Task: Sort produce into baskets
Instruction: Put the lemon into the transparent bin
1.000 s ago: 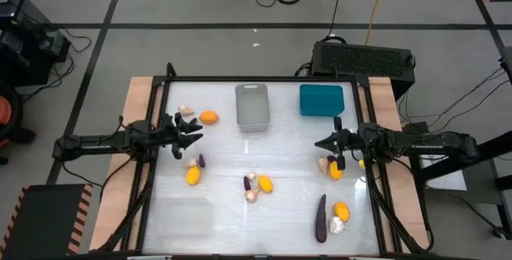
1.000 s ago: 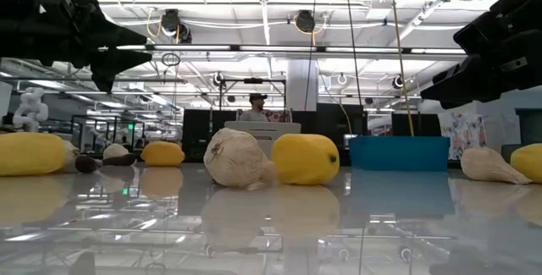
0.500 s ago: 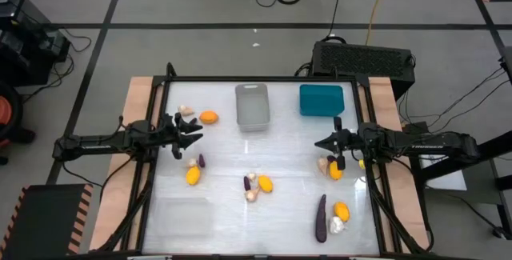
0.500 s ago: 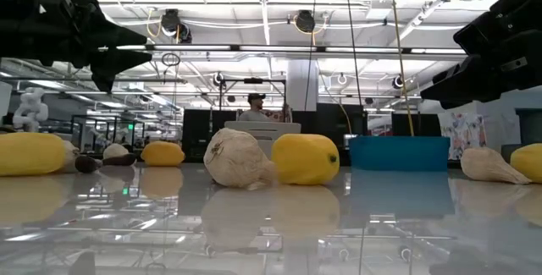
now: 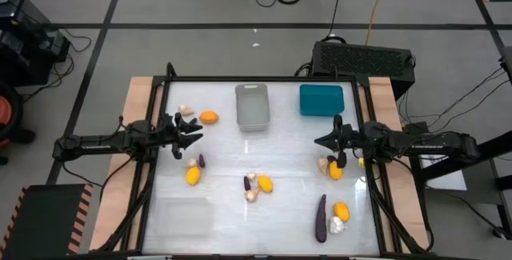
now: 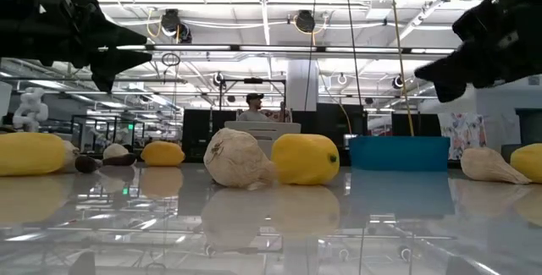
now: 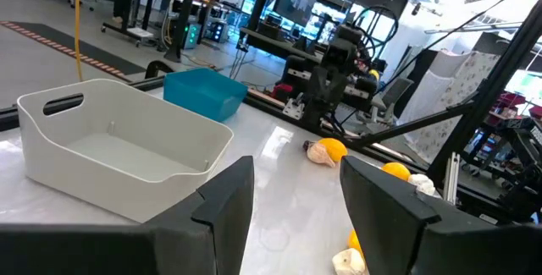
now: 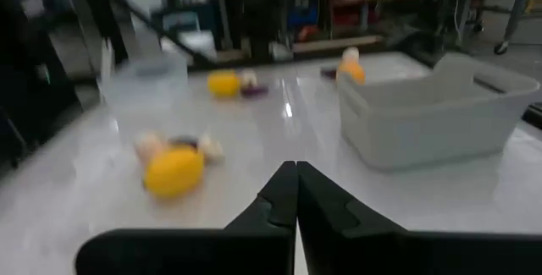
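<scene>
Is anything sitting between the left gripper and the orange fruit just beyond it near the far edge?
A small purple eggplant is. In the high view the left gripper, open and empty, hovers just short of the orange fruit, with the eggplant between them. A garlic bulb lies off to the side of that path.

High view straight down on whole table (image 5: pixel 264 212), low view level at tabletop facing room, wrist views forward past own fingers, all share grey basket (image 5: pixel 252 105).
</scene>
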`<state>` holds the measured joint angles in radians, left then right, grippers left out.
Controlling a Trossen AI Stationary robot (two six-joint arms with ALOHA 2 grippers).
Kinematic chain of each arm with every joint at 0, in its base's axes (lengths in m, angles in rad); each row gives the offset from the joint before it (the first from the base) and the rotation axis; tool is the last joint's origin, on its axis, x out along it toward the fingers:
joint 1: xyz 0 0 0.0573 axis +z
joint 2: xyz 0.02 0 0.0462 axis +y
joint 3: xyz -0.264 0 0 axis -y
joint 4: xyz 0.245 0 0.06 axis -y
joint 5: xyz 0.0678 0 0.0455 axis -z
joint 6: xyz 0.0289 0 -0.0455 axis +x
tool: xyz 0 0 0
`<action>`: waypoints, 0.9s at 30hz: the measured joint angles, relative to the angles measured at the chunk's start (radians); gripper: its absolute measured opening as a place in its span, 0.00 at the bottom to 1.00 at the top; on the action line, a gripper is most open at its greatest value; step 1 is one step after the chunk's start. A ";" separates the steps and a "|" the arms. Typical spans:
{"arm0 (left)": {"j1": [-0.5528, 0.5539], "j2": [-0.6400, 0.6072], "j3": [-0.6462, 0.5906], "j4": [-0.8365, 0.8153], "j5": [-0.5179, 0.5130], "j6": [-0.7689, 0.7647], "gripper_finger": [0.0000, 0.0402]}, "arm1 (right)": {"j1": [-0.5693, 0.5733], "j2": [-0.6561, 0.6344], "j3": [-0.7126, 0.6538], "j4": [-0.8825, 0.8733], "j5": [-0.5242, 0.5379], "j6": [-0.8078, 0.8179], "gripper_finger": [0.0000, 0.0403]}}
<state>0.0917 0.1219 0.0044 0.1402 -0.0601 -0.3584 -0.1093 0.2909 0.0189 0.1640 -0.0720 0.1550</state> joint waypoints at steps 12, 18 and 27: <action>0.000 0.000 0.000 0.005 -0.028 0.004 0.46 | 0.000 0.002 0.000 0.099 0.099 0.576 0.00; 0.000 0.000 0.000 0.041 -0.075 -0.135 0.46 | 0.000 0.043 0.001 0.324 0.123 0.644 0.00; -0.003 0.022 0.044 0.081 -0.060 -0.160 0.46 | 0.060 0.220 0.119 0.423 0.125 0.564 0.00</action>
<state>0.0884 0.1443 0.0479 0.2217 -0.1197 -0.5186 -0.0493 0.5108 0.1379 0.5875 0.0530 0.7194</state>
